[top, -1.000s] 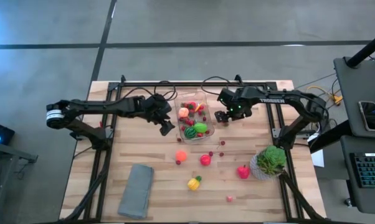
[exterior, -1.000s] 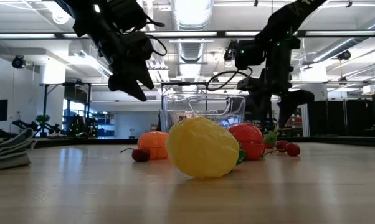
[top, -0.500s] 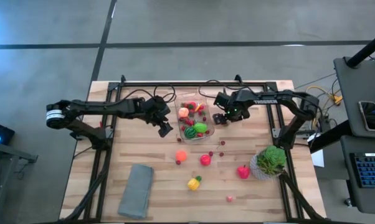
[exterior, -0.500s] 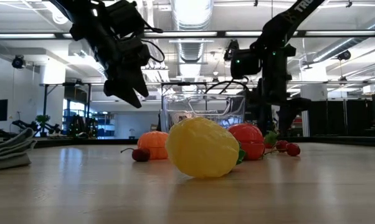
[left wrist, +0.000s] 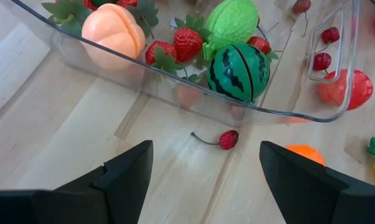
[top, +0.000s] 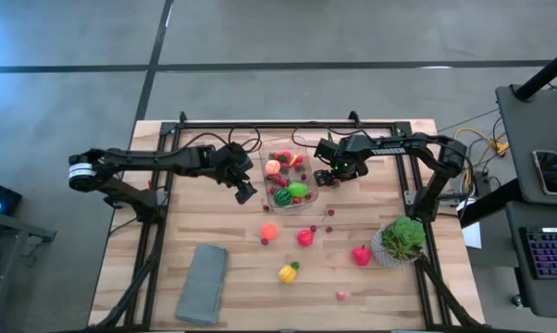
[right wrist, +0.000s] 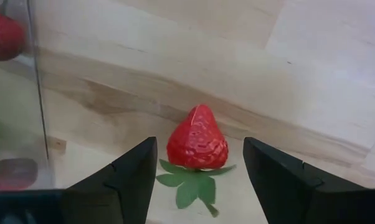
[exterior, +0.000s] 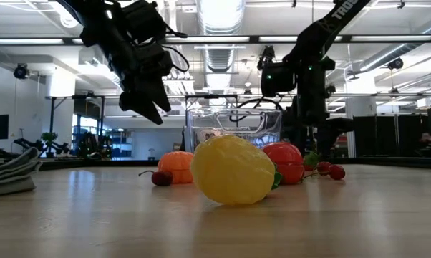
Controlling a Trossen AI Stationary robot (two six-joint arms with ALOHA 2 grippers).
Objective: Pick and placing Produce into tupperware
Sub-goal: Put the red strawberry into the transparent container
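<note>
Hovering over a loose strawberry [right wrist: 197,140], the right gripper [right wrist: 200,180] stands with its fingers spread to either side of the fruit and nothing between them. Step in hand, by judgement: lining up a pick.

- Strawberry: on the bare wood, just beside the outer wall of the tupperware [top: 308,188], on its right-arm side.
- Tupperware: clear, at mid-table between the two arms; already holds a toy watermelon [left wrist: 238,72], a green fruit [left wrist: 232,20], a peach [left wrist: 112,36] and further strawberries.
- Left gripper [top: 245,191]: raised beside the container's opposite side, fingers spread, empty — waiting. A small cherry [left wrist: 228,139] lies on the wood beyond it.
- Produce still out, toward the table's near edge: orange piece [top: 269,232], red piece [top: 304,238], pink piece [top: 361,255], yellow lemon [top: 287,273].

Next move likely calls for a straight descent onto the strawberry, a close on it, then a lift clear of the wall.
</note>
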